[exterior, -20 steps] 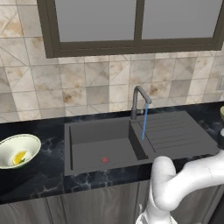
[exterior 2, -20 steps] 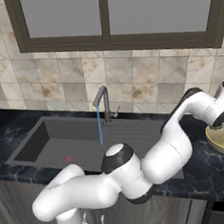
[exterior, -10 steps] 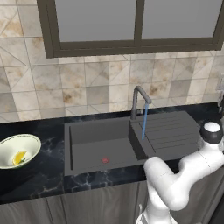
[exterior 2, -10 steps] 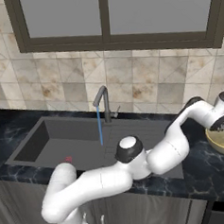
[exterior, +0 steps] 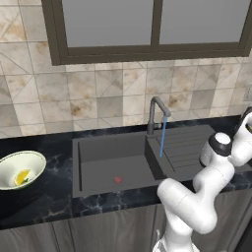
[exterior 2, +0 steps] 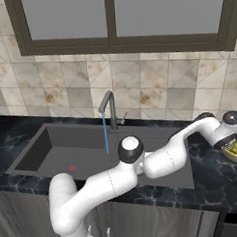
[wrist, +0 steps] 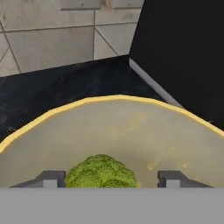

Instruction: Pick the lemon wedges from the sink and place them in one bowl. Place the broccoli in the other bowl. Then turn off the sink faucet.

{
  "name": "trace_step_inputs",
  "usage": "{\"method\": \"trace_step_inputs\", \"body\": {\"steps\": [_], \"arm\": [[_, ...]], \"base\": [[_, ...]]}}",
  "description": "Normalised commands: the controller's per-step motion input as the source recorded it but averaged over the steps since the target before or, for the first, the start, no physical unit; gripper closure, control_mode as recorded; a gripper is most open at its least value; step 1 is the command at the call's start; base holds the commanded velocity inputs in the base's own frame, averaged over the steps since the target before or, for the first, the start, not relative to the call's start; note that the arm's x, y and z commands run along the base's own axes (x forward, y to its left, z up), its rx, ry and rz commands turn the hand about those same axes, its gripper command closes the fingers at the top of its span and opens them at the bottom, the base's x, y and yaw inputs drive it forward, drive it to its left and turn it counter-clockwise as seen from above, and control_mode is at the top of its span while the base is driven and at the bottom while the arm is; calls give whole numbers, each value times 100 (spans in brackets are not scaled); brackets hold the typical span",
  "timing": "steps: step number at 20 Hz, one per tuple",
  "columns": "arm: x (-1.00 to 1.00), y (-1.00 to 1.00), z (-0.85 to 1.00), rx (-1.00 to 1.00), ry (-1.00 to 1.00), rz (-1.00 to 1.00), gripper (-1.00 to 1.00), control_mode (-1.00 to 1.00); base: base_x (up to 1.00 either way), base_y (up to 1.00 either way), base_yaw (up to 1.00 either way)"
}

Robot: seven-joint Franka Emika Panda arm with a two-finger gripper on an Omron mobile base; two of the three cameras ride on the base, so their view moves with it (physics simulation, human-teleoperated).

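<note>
Broccoli (wrist: 101,171), knobbly green floret, sits bottom centre of the hand view inside the greyish-tan bowl (wrist: 131,131), directly between the two tips of the pincer (wrist: 108,179). Pincer spread wide, gripping nothing, tips apart from the floret. Remaining: retreat to the dark grey gooseneck faucet (exterior: 156,114), mid-frame left of the arm, blue stream running.

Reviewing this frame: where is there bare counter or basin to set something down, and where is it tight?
Free: the sink floor around its red spot, the dark counter between the lemon bowl and the sink, and the drainboard right of the faucet.
Crowded: the far-right bowl, where open jaws straddle the broccoli.
</note>
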Motion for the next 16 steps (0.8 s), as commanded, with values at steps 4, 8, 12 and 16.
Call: {"method": "trace_step_inputs", "body": {"steps": [4, 8, 12, 16], "arm": [[-31, -40, 100, 0, 0, 1, -100, -100], [-1, -1, 100, 0, -1, 6, -100, -100], [0, 31, 100, 0, -4, 13, -100, -100], [0, 88, 84, 0, -10, 29, -100, -100]], "base": [[0, 0, 0], [0, 0, 0], [0, 0, 0], [0, 0, 0]]}}
